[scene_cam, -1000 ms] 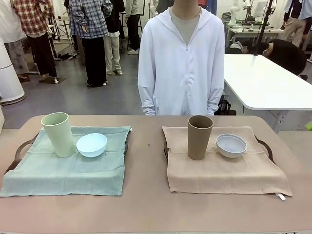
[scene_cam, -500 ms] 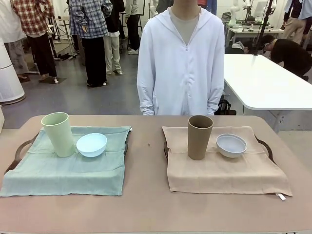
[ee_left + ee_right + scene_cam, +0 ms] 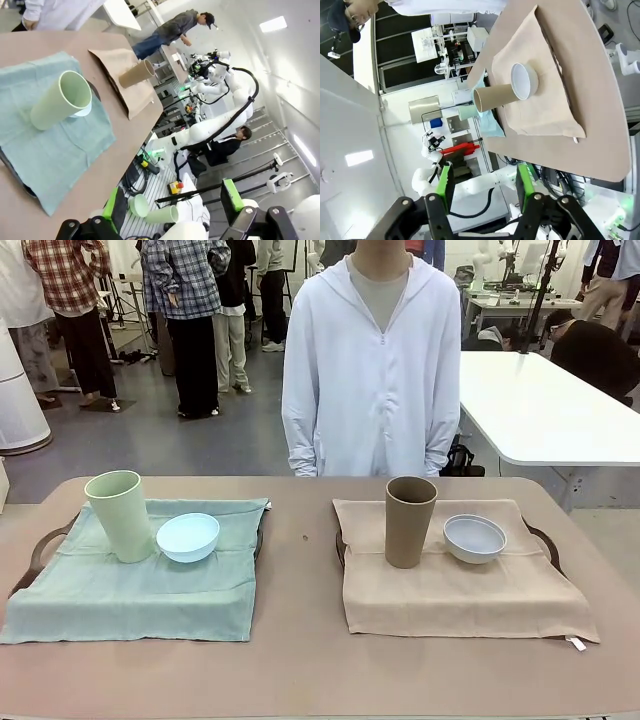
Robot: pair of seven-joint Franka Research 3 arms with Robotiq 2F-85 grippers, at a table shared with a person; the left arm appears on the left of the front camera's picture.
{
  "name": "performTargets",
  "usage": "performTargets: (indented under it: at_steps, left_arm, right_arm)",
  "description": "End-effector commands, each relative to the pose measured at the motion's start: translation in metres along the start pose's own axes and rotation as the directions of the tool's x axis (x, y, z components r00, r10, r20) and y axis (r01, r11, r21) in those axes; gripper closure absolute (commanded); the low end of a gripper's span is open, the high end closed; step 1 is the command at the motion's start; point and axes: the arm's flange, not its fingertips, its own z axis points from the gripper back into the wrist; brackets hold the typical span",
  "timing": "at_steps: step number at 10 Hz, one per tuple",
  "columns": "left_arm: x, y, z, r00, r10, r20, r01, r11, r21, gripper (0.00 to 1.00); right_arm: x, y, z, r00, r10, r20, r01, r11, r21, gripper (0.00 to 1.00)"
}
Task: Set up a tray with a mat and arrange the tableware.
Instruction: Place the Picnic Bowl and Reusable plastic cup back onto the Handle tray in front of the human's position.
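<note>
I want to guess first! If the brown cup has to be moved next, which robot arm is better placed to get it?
Probably the right. The brown cup stands on the beige mat on the robot's right side, and the right gripper looks down on it with nothing between its fingers. The left gripper faces the green mat.

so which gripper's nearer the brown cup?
Right. The right gripper looks over the beige mat side holding the brown cup; the left gripper is beyond the green cup.

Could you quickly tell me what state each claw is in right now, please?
Left claw: open, holding nothing.
Right claw: open, holding nothing.
</note>
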Motion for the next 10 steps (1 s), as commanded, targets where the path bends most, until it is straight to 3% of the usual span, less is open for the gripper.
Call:
performTargets:
  at_steps: [1,10]
  left_arm:
    - [-0.0055,-0.0016,0.0047,1.000,0.002,0.011,-0.002,1.000,-0.002,0.00]
    - [-0.0055,-0.0016,0.0047,1.000,0.002,0.011,-0.002,1.000,-0.002,0.00]
  right_arm:
    - [-0.0095,0.0056,0.0011,1.000,0.016,0.008,-0.017,1.000,0.005,0.35]
    - [-0.0095,0.0056,0.0011,1.000,0.016,0.008,-0.017,1.000,0.005,0.35]
